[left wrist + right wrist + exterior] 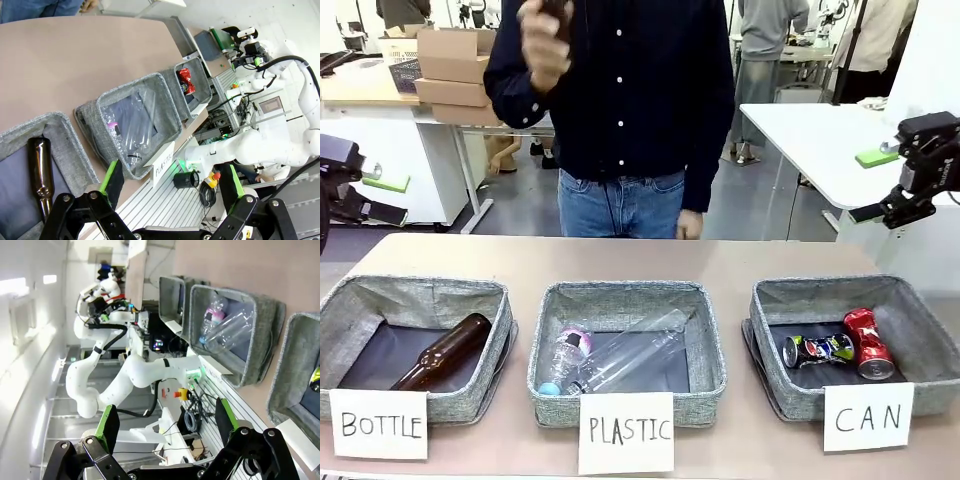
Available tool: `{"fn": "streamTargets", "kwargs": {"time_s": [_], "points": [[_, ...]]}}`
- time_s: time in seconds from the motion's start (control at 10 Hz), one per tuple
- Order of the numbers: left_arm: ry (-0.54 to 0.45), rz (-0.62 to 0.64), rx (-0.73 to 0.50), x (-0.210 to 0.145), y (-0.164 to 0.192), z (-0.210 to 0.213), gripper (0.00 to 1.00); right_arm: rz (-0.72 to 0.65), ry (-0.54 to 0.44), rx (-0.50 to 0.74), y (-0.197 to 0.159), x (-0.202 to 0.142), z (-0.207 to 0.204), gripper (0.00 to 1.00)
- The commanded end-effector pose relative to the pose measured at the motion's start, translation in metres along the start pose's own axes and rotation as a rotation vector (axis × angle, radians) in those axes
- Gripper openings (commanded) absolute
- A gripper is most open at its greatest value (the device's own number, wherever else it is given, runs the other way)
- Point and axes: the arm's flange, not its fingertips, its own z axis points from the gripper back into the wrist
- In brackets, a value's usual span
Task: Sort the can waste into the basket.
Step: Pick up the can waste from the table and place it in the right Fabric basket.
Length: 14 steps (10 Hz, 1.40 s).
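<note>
Paper sign (868, 416) fronts basket (920, 340) w/ red can (866, 343) + blue can (818, 350) inside; left gripper (170, 187) & right gripper (165, 425) both spread wide, holding nothing.

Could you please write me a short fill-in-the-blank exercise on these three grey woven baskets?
1. The red dented can lies in the grey woven basket signed ____.
2. Beside it lies a dark ____ can.
3. The brown glass bottle lies in the basket signed ____.
4. Both grippers, left gripper and right gripper, are ____.

Missing: CAN; blue; BOTTLE; open
</note>
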Motion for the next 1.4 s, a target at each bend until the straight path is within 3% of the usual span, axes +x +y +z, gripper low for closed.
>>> {"fn": "streamTargets", "kwargs": {"time_s": [0.0,1.3], "points": [[-0.006,0.001,-0.017,0.0014,-0.0019,0.0007,1.0,0.028,-0.008,-0.009,-0.0017,-0.0013,-0.0011,1.0],[-0.006,0.001,-0.017,0.0014,-0.0019,0.0007,1.0,0.028,-0.008,-0.009,-0.0017,-0.0013,-0.0011,1.0]]}}
